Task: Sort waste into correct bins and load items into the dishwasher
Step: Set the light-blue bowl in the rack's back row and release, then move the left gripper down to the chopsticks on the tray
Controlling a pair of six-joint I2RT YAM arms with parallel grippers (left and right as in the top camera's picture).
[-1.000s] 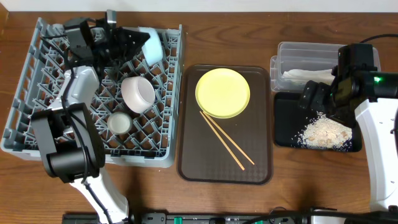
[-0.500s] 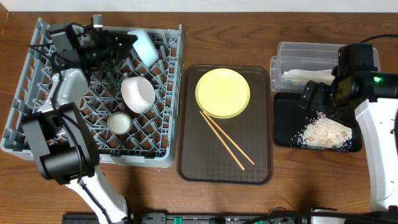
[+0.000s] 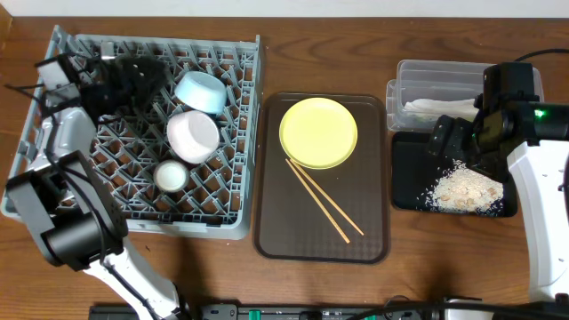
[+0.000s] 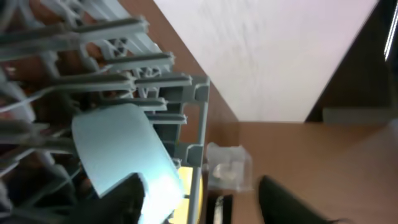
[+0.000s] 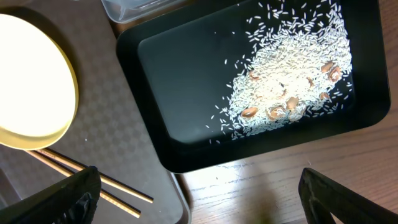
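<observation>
- surface (image 3: 222,276): brown wood, visible grain, low sheen.
- dish rack (image 3: 204,228), left of frame: grey moulded plastic, matt.
- light blue bowl (image 3: 199,92), whitish bowl (image 3: 193,136), small cup (image 3: 171,176): smooth; material not clear.
- yellow plate (image 3: 318,132): smooth, soft sheen.
- chopsticks (image 3: 324,200): pale bare wood, matt.
- serving tray (image 5: 106,112): brown, fine cross-hatched texture, matt.
- black tray (image 5: 180,81): smooth plastic, glossy at the rim.
- crumbs (image 5: 292,62): dry, grainy, white-beige.
- clear tub (image 3: 418,71), upper right: transparent plastic.
- napkin (image 3: 436,108): crumpled white paper.
</observation>
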